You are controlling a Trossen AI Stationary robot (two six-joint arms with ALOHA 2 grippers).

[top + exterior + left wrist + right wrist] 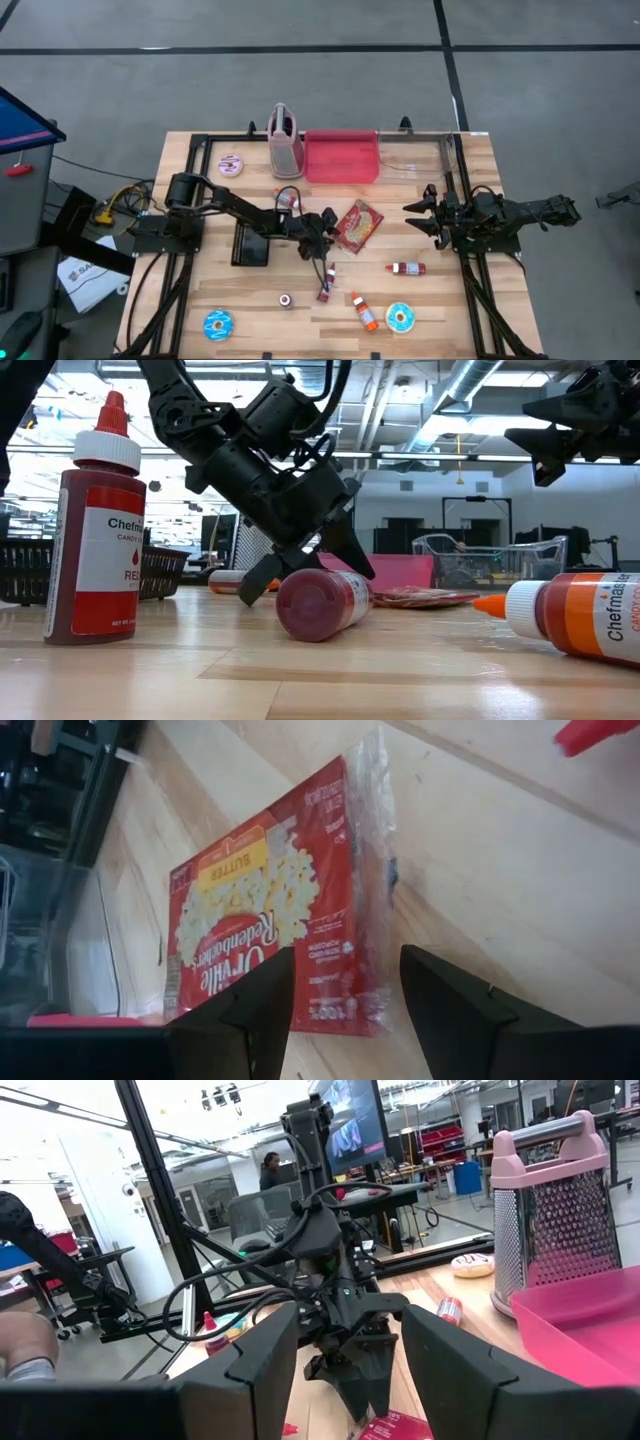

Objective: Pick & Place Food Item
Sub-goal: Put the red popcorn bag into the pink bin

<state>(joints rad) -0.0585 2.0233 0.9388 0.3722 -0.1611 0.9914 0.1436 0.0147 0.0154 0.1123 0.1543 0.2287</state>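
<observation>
A red popcorn packet [358, 226] [270, 920] lies flat on the wooden table, right of centre. My left gripper [325, 226] [345, 975] is open just left of it and slants down toward it. Its two fingers [250, 1005] stand on either side of the packet's near end, and no touch shows. In the low view the left gripper [305, 580] hangs a little above the table. My right gripper [415, 218] [350, 1350] waits open at the table's right side, raised and level. A pink tray [341, 157] rests at the far edge.
A pink grater [284, 140] stands left of the tray. Colouring bottles [406, 268] [364, 311] [327, 283] lie near the front, one right below my left gripper. Donuts [230, 165] [218, 324] [401, 317] sit at the far left and along the near edge.
</observation>
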